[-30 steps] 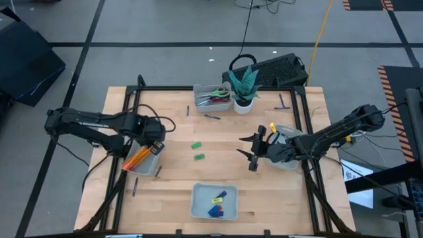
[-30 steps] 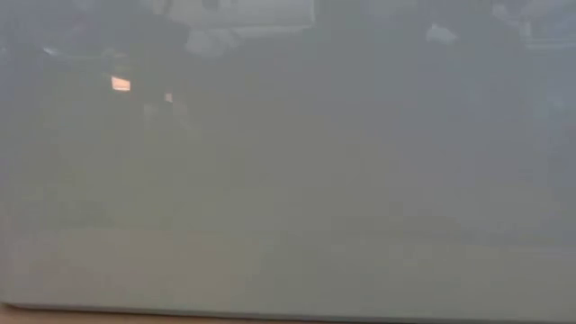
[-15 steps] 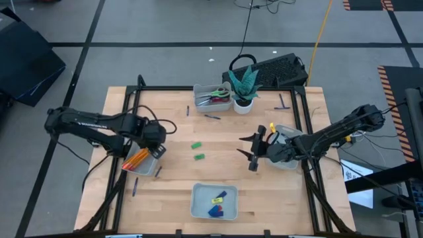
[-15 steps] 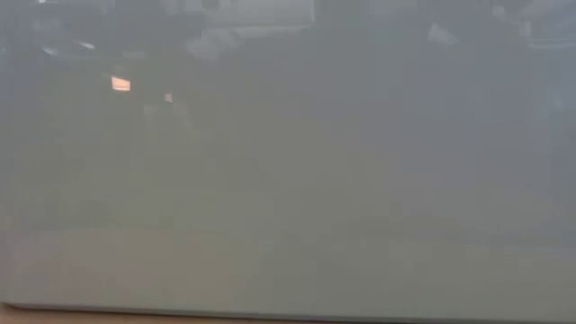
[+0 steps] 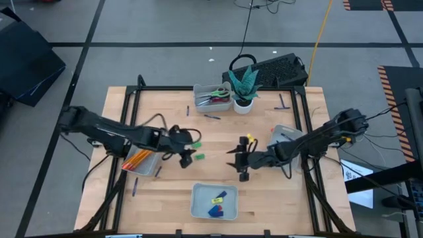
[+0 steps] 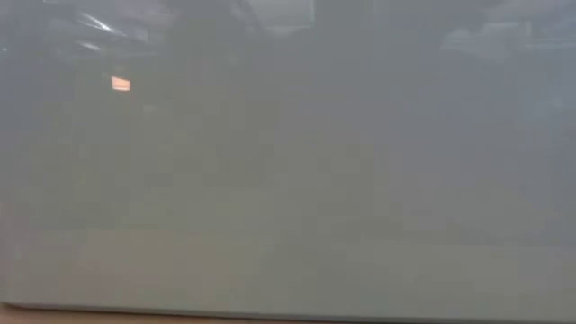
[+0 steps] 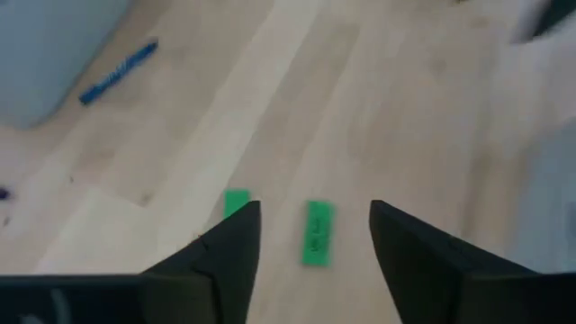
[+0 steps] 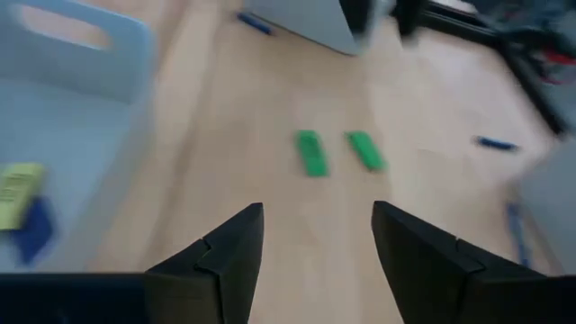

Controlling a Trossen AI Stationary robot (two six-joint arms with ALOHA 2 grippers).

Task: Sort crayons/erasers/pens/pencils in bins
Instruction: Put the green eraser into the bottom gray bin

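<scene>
1. At the bottom centre of the high view, a bin point(image 5: 213, 201) is sitting on the tabletop point(image 5: 172, 185), holding a yellow eraser point(image 5: 216, 199) and blue erasers point(image 5: 216, 211).
2. At the left, another bin point(image 5: 149, 165) is carrying a bundle of orange pencils point(image 5: 136, 159); a pen point(image 5: 134, 188) is lying on the wood just below it.
3. In the middle, the left end effector point(image 5: 190, 153) is hovering with its fingers spread over two green erasers point(image 5: 198, 157); in the left wrist view one green eraser point(image 7: 317, 233) is showing between the fingers.
4. Right of centre, the right end effector point(image 5: 242, 161) is hanging above bare wood, fingers spread apart.
5. Behind that arm at the right, a third bin point(image 5: 283, 135) is partly covered, so its contents cannot be told.
6. At the top centre, the fourth bin point(image 5: 211, 98) is holding scissors point(image 5: 215, 96), with a potted plant point(image 5: 244, 84) just beside it and a pen point(image 5: 211, 117) lying below it.
</scene>
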